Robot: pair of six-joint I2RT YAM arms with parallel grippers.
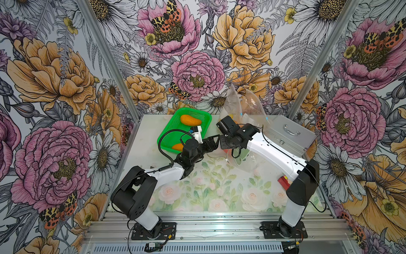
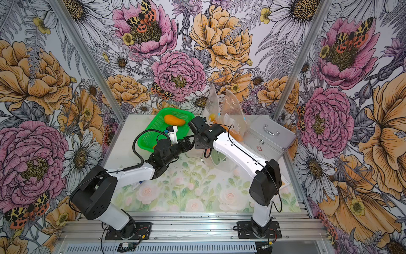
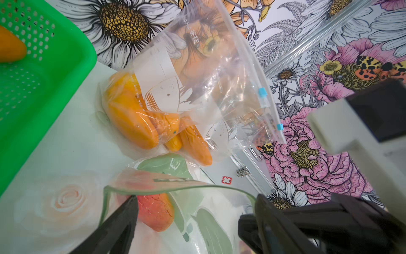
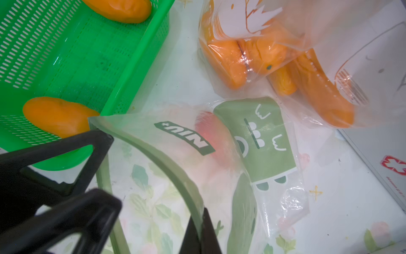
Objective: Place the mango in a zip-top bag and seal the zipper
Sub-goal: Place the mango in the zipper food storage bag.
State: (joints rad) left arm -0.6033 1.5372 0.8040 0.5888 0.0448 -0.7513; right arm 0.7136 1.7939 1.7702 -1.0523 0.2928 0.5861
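Nearest you, the 2 arm bases (image 1: 153,228) sit bolted to the aluminium rail (image 1: 219,225), and both arms reach in to meet over the middle of the tabletop (image 1: 208,189). Your left tool (image 3: 196,198) stands with its jaws wide apart, gripping nothing, 1 finger (image 4: 102,137) at the corner of the zip-top bag (image 4: 263,143) nearest the green basket (image 1: 171,121). Your right tool (image 4: 203,217) is pinched together on the bag's green zipper rim, which arches up with the mouth unsealed. The reddish mango (image 3: 156,211) lies inside that bag, on the tabletop just right of the basket. 2 orange mangoes (image 1: 190,120) lie in the basket; 2 filled clear bags (image 1: 232,103) lean at the far edge, beside a silver case (image 1: 287,134) on the right.
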